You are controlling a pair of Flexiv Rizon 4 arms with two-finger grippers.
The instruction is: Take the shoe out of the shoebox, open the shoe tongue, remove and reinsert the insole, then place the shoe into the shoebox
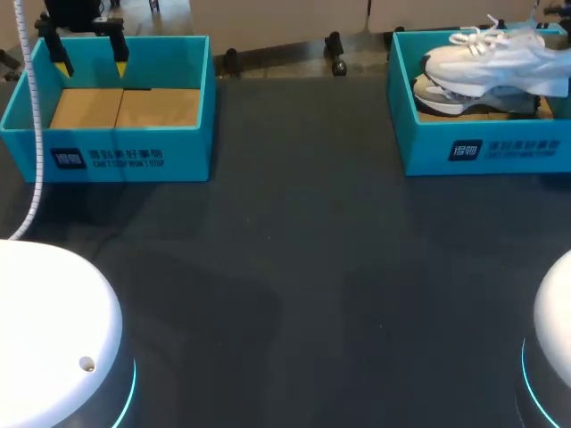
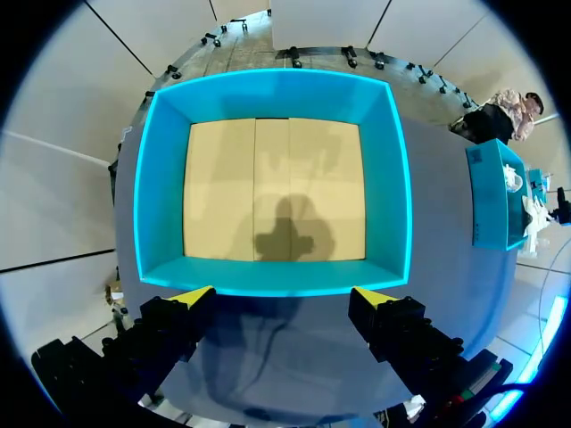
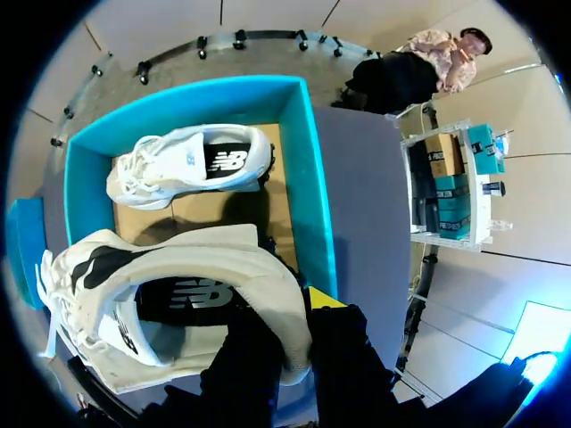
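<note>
1. shoe (image 1: 495, 55): white with dark side panels, at the far right of the table (image 1: 294, 267), raised over the open top of the right shoebox (image 1: 419, 134); its toe points left and its heel runs toward the right edge of the head view
2. right gripper (image 3: 299, 334): clamped on the heel collar of the shoe, with one dark finger down inside the opening and the other outside the heel, its yellow tip showing just beside the box wall; the rest of the shoe stretches ahead of the fingers, opening and laces turned toward the wrist camera
3. second shoe (image 3: 192, 165): white, standing upright on the cardboard floor of the right shoebox, farther ahead of the right gripper and apart from the held shoe; in the head view it sits under the raised shoe, partly covered by it
4. left shoebox (image 1: 192, 134): teal, at the far left of the table, well apart from the right shoebox, with only its tan cardboard floor showing inside
5. left gripper (image 1: 91, 62): hangs above the far side of the left shoebox with its two yellow tips spread wide and nothing between them; in the left wrist view the tips frame one wall of the box, the box floor lies ahead of them and carries the gripper's shadow
6. the shoe is well to the right of the left gripper, across the dark tabletop between the two boxes
</note>
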